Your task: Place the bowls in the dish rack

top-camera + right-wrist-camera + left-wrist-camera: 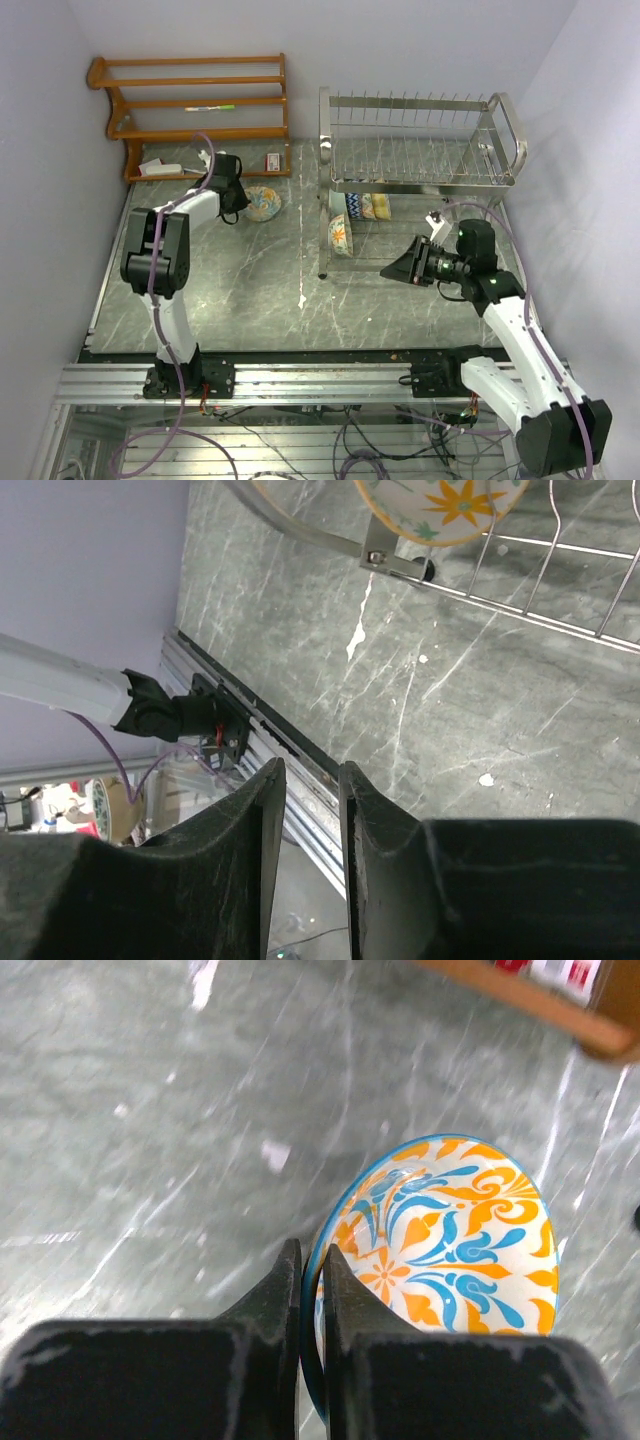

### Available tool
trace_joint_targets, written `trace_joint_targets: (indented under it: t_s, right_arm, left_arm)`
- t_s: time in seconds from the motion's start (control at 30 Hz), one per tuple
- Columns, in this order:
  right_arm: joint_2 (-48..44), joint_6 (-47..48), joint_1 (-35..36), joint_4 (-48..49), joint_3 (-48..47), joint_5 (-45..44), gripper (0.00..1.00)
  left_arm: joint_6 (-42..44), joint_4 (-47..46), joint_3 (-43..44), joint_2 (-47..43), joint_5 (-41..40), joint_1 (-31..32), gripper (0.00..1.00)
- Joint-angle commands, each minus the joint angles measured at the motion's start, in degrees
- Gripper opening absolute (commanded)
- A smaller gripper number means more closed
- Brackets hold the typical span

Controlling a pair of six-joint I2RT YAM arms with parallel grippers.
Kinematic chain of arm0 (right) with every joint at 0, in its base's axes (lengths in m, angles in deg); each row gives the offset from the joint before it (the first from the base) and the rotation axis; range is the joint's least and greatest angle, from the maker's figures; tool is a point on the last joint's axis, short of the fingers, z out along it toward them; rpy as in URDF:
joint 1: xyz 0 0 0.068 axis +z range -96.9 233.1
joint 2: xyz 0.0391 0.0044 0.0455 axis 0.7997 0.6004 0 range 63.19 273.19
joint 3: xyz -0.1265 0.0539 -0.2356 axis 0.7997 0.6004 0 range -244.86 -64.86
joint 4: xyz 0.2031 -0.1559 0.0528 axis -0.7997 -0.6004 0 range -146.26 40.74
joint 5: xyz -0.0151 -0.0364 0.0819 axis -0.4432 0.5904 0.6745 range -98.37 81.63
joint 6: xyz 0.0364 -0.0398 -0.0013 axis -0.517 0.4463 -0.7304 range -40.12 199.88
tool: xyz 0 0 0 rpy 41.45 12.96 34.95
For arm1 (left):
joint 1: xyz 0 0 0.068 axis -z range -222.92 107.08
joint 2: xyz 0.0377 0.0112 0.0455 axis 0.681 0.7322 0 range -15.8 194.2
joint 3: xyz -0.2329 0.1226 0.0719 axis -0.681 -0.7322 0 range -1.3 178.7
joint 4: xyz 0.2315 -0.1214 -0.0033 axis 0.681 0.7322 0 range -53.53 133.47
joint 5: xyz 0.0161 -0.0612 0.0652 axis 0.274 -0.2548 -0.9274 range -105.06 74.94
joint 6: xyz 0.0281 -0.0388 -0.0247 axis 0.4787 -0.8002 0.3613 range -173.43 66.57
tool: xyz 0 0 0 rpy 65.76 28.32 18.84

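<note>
Orange-and-blue bowl [450, 1240] gripped by its rim in left pincer [311, 1260]

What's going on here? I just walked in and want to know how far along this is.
The left fingers are pinched shut on the rim of an orange-and-blue bowl, over by the wooden shelf. The right fingers hold nothing and stand slightly apart, just in front of the dish rack. At least two patterned bowls already stand in the rack's lower tier, so loading is underway but not finished.
</note>
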Motion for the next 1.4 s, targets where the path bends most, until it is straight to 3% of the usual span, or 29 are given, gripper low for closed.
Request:
trace_joint_targets:
  t_s: [0.0,0.23,0.4,0.53,0.7,0.97,1.07,1.17,1.23,1.37]
  right_arm:
    - [-4.8,3.0,0.5,-8.2,-3.6,-1.0,0.28]
    - [-13.0,1.2,1.9,-13.9,-6.2,-4.1,0.29]
    - [-13.1,1.4,2.2,-16.3,-10.5,-5.5,0.29]
    - [-11.3,2.4,2.3,-17.9,-15.5,-6.3,0.28]
    - [-7.7,3.9,2.5,-19.6,-22.5,-6.4,0.28]
    - [-0.5,4.4,6.1,-19.2,-33.0,-8.8,0.26]
    - [3.8,2.6,19.5,-17.9,-37.4,-18.5,0.25]
    - [11.7,1.3,41.0,-16.8,-42.8,-36.8,0.26]
    - [18.3,2.1,54.4,-16.7,-47.6,-47.5,0.32]
    - [28.9,5.1,64.0,-17.3,-55.6,-54.8,0.41]
  left_arm:
    - [7.9,7.6,-2.3,-9.8,0.4,0.2,0.07]
    - [13.9,23.0,-6.2,-26.4,1.6,0.0,0.07]
    - [15.3,33.5,-8.8,-39.1,5.0,0.9,0.07]
    - [16.2,44.1,-6.9,-45.2,-0.6,7.7,0.07]
    - [12.2,45.6,-9.1,-53.6,6.1,11.0,0.07]
    - [14.6,51.8,-3.5,-54.9,8.7,13.4,0.07]
    - [14.0,52.5,-1.0,-53.2,9.3,15.3,0.07]
    - [13.2,53.1,2.4,-51.0,9.3,17.2,0.07]
    - [13.3,53.6,4.2,-49.5,9.7,17.8,0.07]
    - [14.4,55.5,7.0,-47.5,11.9,18.0,0.07]
